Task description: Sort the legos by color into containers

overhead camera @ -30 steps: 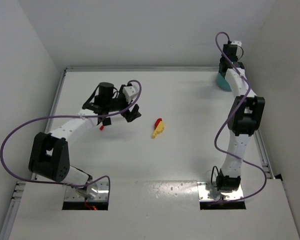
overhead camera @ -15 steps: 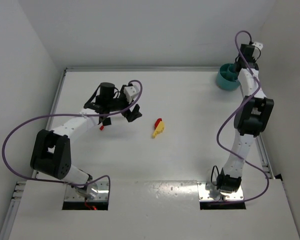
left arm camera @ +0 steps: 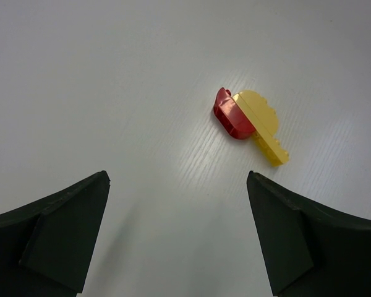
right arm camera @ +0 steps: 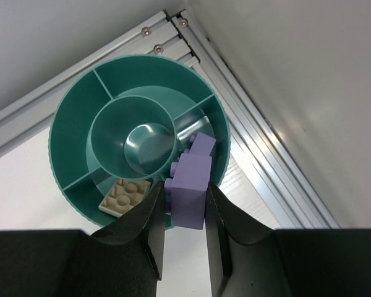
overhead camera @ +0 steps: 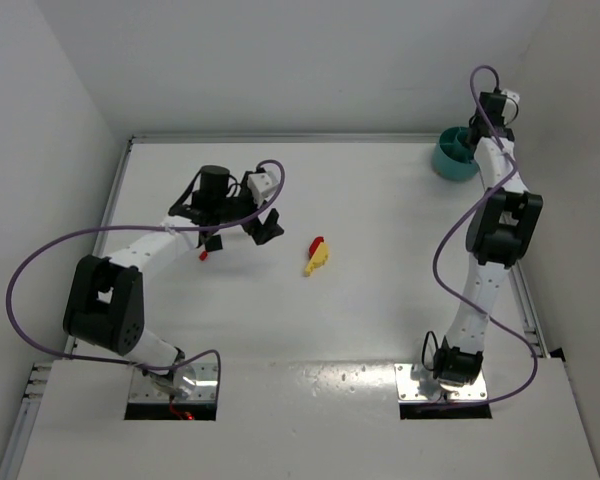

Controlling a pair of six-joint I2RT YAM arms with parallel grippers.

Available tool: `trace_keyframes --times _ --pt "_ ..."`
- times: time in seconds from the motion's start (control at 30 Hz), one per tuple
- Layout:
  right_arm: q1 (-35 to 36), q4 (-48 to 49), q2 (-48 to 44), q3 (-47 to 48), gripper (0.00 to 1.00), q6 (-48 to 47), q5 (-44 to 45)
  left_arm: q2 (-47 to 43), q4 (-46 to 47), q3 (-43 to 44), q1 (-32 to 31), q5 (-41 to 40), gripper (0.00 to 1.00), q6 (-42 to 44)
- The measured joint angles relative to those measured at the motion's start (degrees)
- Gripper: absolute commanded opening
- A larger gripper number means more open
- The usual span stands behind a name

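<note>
A chunky purple lego (right arm camera: pixel 188 189), pinched in the right gripper (right arm camera: pixel 184 204), hangs over the teal bowl (right arm camera: pixel 62 130), one outer compartment (right arm camera: pixel 86 193) holding a cream piece (right arm camera: pixel 125 195); the left gripper (left arm camera: pixel 179 238) gapes near a red lego (left arm camera: pixel 230 117) touching a yellow lego (left arm camera: pixel 264 120)

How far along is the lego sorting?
Done: one cream brick lies in an outer compartment of the teal bowl. In hand: the right gripper holds a purple brick over the bowl. Remaining: a touching red brick and yellow brick, plus a small red piece, on the table near the open left gripper.
</note>
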Motion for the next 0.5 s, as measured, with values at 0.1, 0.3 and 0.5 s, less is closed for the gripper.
trace_keyframes --times 0.1,0.3,0.5 --pt "-0.02 -0.02 1.16 0.35 0.02 0.22 -0.55 0.04 0.02 0.0 0.26 0.11 1.0 -0.02" --pt "-0.52 -0.11 2.49 0.7 0.07 0.26 -0.83 0.33 0.09 0.0 0.57 0.5 1.0 -0.15" --pt "-0.68 -0.07 2.56 1.07 0.25 0.26 -0.79 1.25 0.04 0.0 0.57 0.94 1.0 -0.15"
